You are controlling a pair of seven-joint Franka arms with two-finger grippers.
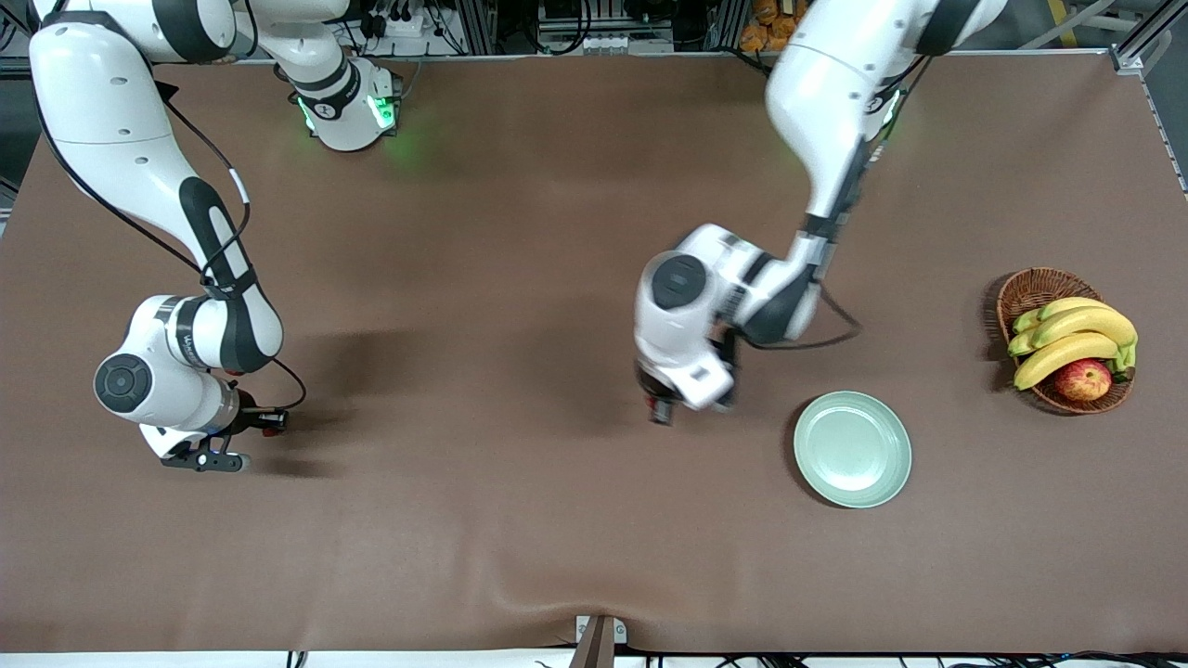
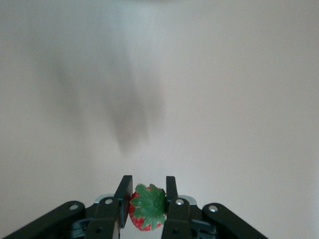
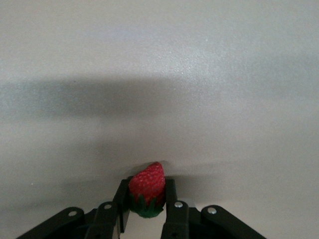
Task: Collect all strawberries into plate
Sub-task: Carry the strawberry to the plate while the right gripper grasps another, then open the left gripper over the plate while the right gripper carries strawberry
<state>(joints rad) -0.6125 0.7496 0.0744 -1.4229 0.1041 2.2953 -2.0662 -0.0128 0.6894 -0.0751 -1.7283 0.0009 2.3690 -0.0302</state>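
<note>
My left gripper (image 1: 661,406) is shut on a strawberry (image 2: 147,209), red with a green leafy cap, and holds it over bare table beside the pale green plate (image 1: 852,449), toward the right arm's end. The plate holds nothing. My right gripper (image 1: 272,422) is shut on a second strawberry (image 3: 147,186), low over the table at the right arm's end; a speck of red (image 1: 270,431) shows there in the front view. The grippers also show in the left wrist view (image 2: 146,186) and the right wrist view (image 3: 146,188). A third strawberry is out of view.
A brown wicker basket (image 1: 1030,289) with bananas (image 1: 1077,336) and a red-yellow apple (image 1: 1082,379) stands at the left arm's end, farther from the front camera than the plate. A brown cloth (image 1: 520,520) covers the table.
</note>
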